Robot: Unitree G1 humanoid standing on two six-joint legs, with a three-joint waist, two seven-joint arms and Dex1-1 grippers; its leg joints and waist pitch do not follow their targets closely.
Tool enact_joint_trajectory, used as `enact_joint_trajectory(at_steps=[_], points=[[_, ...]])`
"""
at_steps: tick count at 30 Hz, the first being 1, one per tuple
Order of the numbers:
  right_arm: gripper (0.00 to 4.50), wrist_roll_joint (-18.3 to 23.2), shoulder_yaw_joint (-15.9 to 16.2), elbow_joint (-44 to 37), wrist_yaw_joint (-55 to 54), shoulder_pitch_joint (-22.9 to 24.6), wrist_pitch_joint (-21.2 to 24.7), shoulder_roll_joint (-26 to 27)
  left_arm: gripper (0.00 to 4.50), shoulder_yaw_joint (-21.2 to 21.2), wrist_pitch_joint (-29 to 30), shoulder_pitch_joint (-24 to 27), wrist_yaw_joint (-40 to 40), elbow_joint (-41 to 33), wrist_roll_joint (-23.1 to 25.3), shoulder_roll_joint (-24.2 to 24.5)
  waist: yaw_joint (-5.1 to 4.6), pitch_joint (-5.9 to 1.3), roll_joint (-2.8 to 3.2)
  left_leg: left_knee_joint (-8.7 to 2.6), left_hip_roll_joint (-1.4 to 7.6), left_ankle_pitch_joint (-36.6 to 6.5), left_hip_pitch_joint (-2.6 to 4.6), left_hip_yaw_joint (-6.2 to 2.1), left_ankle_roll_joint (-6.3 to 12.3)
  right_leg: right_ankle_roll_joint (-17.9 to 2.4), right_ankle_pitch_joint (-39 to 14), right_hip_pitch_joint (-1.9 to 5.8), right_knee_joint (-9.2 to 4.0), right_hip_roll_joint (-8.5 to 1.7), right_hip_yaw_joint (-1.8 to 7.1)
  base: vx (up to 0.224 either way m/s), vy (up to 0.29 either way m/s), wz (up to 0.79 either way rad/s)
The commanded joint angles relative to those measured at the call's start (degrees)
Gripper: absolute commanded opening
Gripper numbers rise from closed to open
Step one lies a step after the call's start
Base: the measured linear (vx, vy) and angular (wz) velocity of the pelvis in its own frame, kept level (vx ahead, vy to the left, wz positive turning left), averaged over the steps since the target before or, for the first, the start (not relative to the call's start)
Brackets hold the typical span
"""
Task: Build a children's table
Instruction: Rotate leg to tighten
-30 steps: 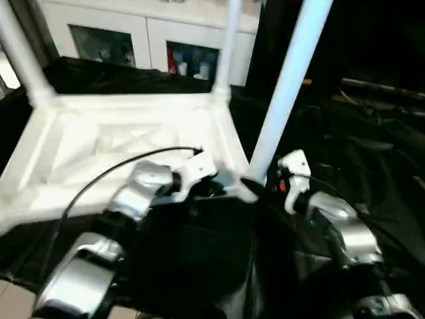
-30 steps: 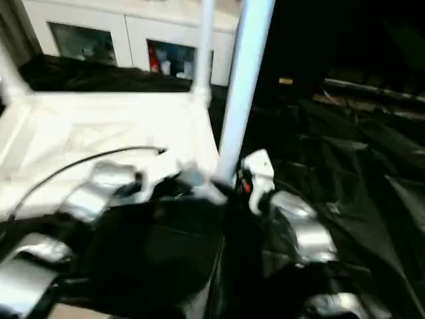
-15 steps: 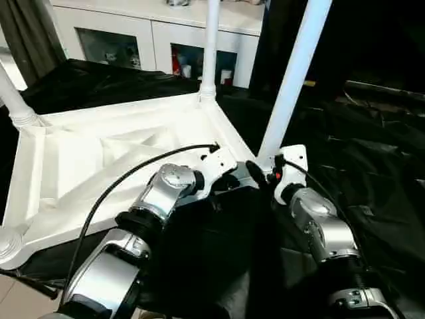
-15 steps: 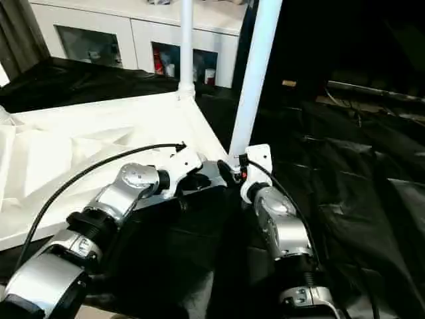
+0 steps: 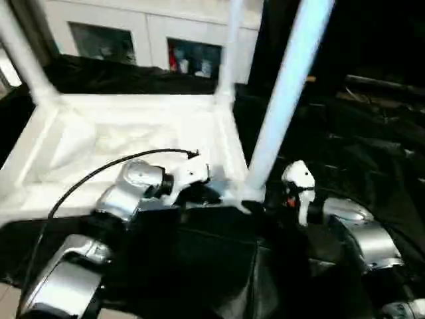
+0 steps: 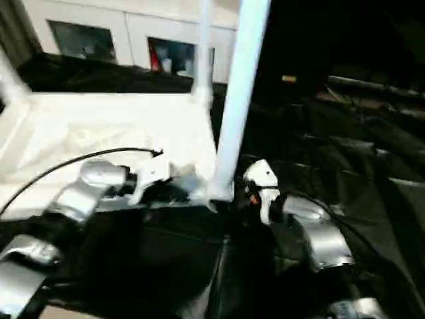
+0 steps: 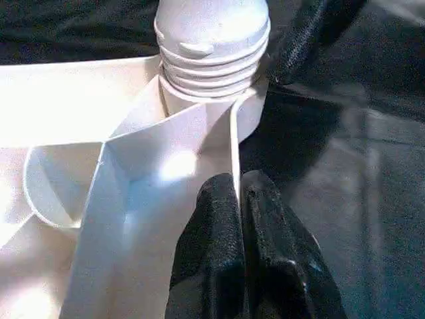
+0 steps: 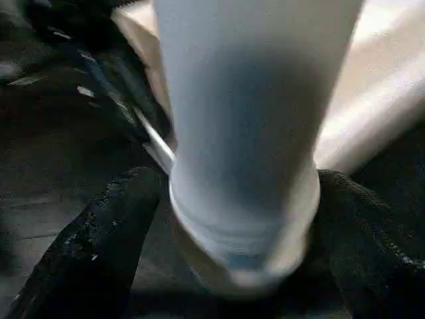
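So far, the tabletop (image 5: 126, 143) lies underside-up on the black-draped worktop with three legs standing: far-left (image 5: 23, 56), far-right (image 5: 229, 46), and near-right leg (image 5: 279, 106). Our right gripper (image 8: 229, 219) straddles that leg's collar, fingers wide. Our left gripper (image 7: 240, 219) pinches the rim beside it. We judge a fourth leg remains.
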Motion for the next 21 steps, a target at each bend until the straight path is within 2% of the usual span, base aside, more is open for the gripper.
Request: enact_joint_trajectory(at_steps=[1, 3, 5, 6, 8, 9, 11, 14, 16, 17, 18, 19, 21], points=[[3.85, 1.1, 0.5, -1.3, 3.4, -0.4, 0.4, -1.3, 0.0, -0.5, 0.1, 0.5, -2.9, -0.8, -1.9, -0.2, 0.25, -3.57, -0.26, -2.65, 2.63, -7.3, 1.11, -0.83, 6.09, -16.0, 3.8, 2.47, -2.94, -3.61, 2.16, 0.0, 0.0, 0.0], [3.85, 0.7, 1.1, -0.9, 4.1, -0.8, 0.0, -1.8, 0.0, -0.3, 0.0, 0.5, -3.0, -1.0, -2.1, -0.1, 0.48, -3.38, -0.2, -2.72, 2.71, -8.8, 1.16, -0.75, 5.52, -16.0, 1.1, 2.34, -3.2, -3.71, 2.11, 0.0, 0.0, 0.0], [3.85, 0.8, 1.4, -0.6, 4.5, -1.1, -0.2, -2.1, 0.0, -0.3, 0.2, 0.7, -3.3, -1.7, -2.4, 0.2, 0.45, -3.29, -0.63, -2.79, 2.66, -10.1, 1.14, -0.77, 4.62, -15.3, -2.1, 2.32, -3.48, -3.79, 2.15, 0.0, 0.0, 0.0], [3.85, 0.8, 1.4, -0.6, 4.5, -1.1, -0.2, -2.1, 0.0, -0.3, 0.2, 0.7, -3.3, -1.7, -2.4, 0.2, 0.48, -3.22, -0.43, -2.9, 2.71, -10.9, 1.22, -0.87, 4.03, -14.8, -4.3, 2.25, -3.66, -3.91, 2.18, 0.0, 0.0, 0.0], [3.85, 1.0, 1.5, -0.3, 5.2, -1.2, -0.3, -2.2, 0.0, -0.3, 0.2, 0.9, -3.5, -2.2, -2.7, 0.4, 0.4, -3.17, -0.46, -2.97, 2.73, -11.6, 1.19, -0.91, 3.29, -14.3, -6.0, 2.23, -3.83, -3.92, 2.25, 0.0, 0.0, 0.0], [3.69, 1.0, 1.5, -0.3, 5.2, -1.2, -0.3, -2.2, 0.0, -0.3, 0.2, 0.9, -3.5, -2.2, -2.7, 0.4, 0.41, -3.16, -0.45, -2.98, 2.7, -11.7, 1.21, -0.9, 3.13, -14.2, -6.3, 2.2, -3.86, -3.91, 2.26, 0.0, 0.0, 0.0], [3.59, 1.1, 1.9, -0.2, 6.2, -1.3, -0.1, -2.1, 0.0, -0.1, 0.1, 1.4, -3.6, -2.5, -2.8, 0.8, 0.41, -3.23, -0.88, -2.91, 2.7, -10.8, 1.14, -0.94, 3.28, -13.9, -5.7, 2.24, -3.64, -3.93, 2.27, 0.0, 0.0, 0.0], [3.22, 1.3, 2.1, -0.1, 6.8, -1.2, 0.1, -1.6, 0.0, 0.4, -0.1, 1.8, -3.1, -2.4, -2.5, 0.9, 0.46, -3.33, -0.81, -2.73, 2.59, -8.9, 1.09, -0.87, 4.11, -14.3, -2.8, 2.29, -3.35, -3.82, 2.25, 0.0, 0.0, 0.0], [3.14, 1.5, 2.0, 0.1, 6.6, -1.2, 0.2, -1.1, 0.0, 0.6, -0.2, 1.8, -2.6, -2.3, -2.3, 0.9, 0.49, -3.36, -0.85, -2.66, 2.55, -8.4, 1.06, -0.84, 4.5, -14.5, -2.0, 2.33, -3.28, -3.8, 2.23, 0.0, 0.0, 0.0], [3.07, 1.6, 2.1, 0.1, 6.5, -1.1, 0.2, -0.9, 0.0, 0.7, -0.2, 1.8, -2.2, -2.3, -2.1, 0.9, 0.56, -3.32, -0.66, -2.69, 2.55, -8.6, 1.06, -0.86, 4.46, -14.6, -2.2, 2.33, -3.33, -3.82, 2.2, 0.0, 0.0, 0.0], [2.99, 1.6, 2.1, 0.1, 6.5, -1.1, 0.2, -0.9, 0.0, 0.7, -0.2, 1.8, -2.2, -2.3, -2.1, 0.9, 0.6, -3.33, -0.75, -2.67, 2.55, -8.8, 1.06, -0.85, 4.33, -14.6, -2.5, 2.36, -3.33, -3.82, 2.2, 0.0, 0.0, 0.0], [2.89, 1.5, 2.2, 0.1, 6.2, -0.8, 0.1, -0.7, 0.0, 0.7, -0.3, 1.8, -1.7, -2.2, -2.0, 0.9, 0.66, -3.34, -0.39, -2.69, 2.57, -9.0, 1.1, -0.9, 4.19, -14.6, -2.6, 2.36, -3.3, -3.86, 2.21, 0.0, 0.0, 0.0], [2.77, 1.3, 1.9, 0.1, 4.7, -0.2, 0.3, -0.1, 0.0, 1.0, -0.4, 1.6, -0.4, -1.9, -1.5, 0.8, 0.63, -3.35, -0.46, -2.71, 2.6, -9.4, 1.19, -0.89, 3.82, -14.6, -2.9, 2.3, -3.37, -3.76, 2.19, 0.0, 0.0, 0.0]])
